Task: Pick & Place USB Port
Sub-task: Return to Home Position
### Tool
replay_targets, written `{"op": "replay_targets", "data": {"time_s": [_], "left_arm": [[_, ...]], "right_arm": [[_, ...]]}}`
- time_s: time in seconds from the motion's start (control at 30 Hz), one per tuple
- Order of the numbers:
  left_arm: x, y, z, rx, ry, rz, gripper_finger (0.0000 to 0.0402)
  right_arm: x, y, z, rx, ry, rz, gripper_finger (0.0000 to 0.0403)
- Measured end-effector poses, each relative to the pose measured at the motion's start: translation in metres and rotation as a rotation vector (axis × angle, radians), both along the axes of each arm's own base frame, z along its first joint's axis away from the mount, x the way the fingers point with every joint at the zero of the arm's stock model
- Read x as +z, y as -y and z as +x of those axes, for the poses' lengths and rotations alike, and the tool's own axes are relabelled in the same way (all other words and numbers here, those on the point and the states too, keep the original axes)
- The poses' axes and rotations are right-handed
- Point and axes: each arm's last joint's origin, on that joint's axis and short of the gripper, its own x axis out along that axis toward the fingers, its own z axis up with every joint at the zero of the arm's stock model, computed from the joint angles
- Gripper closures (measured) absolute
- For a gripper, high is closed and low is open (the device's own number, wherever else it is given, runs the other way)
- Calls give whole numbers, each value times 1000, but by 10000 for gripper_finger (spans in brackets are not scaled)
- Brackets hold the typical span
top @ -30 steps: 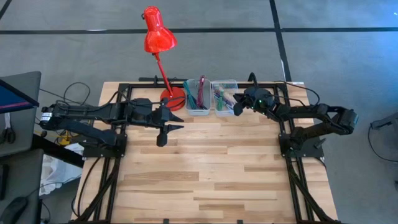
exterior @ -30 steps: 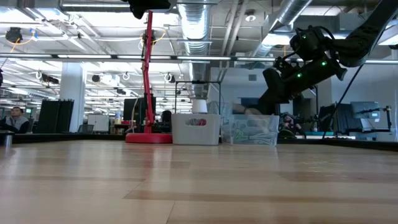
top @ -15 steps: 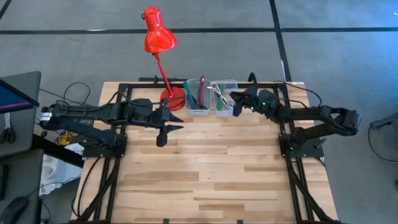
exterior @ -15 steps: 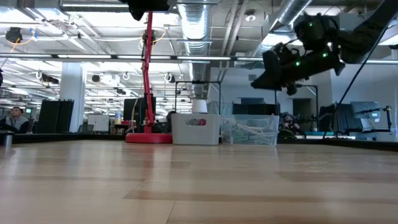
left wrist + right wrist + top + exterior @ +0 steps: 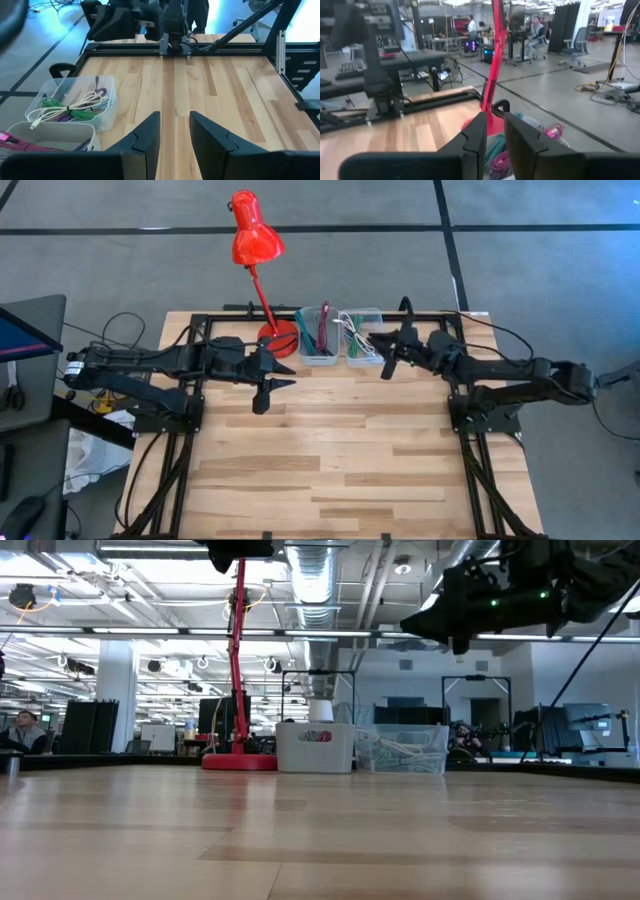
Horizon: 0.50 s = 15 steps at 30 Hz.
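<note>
Right gripper (image 5: 381,356) hovered beside the transparent bin (image 5: 361,360), left gripper (image 5: 274,394) over the table (image 5: 330,445); both fingers slightly parted, empty.

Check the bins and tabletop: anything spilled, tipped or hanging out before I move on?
Only the white cable's end hangs over the transparent bin's rim. The gray bin and transparent bin stand upright side by side, cables coiled inside, none on the wooden table. The left tool and right tool are open and empty.

Left arm stretched out high and straight, left gripper (image 5: 175,117) level, pointing toward right arm, jaws narrowly parted, empty. Right arm extended, right gripper (image 5: 495,118) held high, level, jaws narrowly parted, empty.
</note>
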Motion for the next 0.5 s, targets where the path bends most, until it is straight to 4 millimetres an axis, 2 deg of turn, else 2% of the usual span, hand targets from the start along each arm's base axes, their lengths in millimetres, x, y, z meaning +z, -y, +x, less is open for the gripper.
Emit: {"op": "replay_targets", "data": {"time_s": [0.17,0.5], "left_arm": [[1,0,0,0,9,0,297],[10,1,4,-4,107,-1,297]], "right_arm": [[6,-3,-3,10,42,17,343],[4,-4,-1,14,38,21,343]]}}
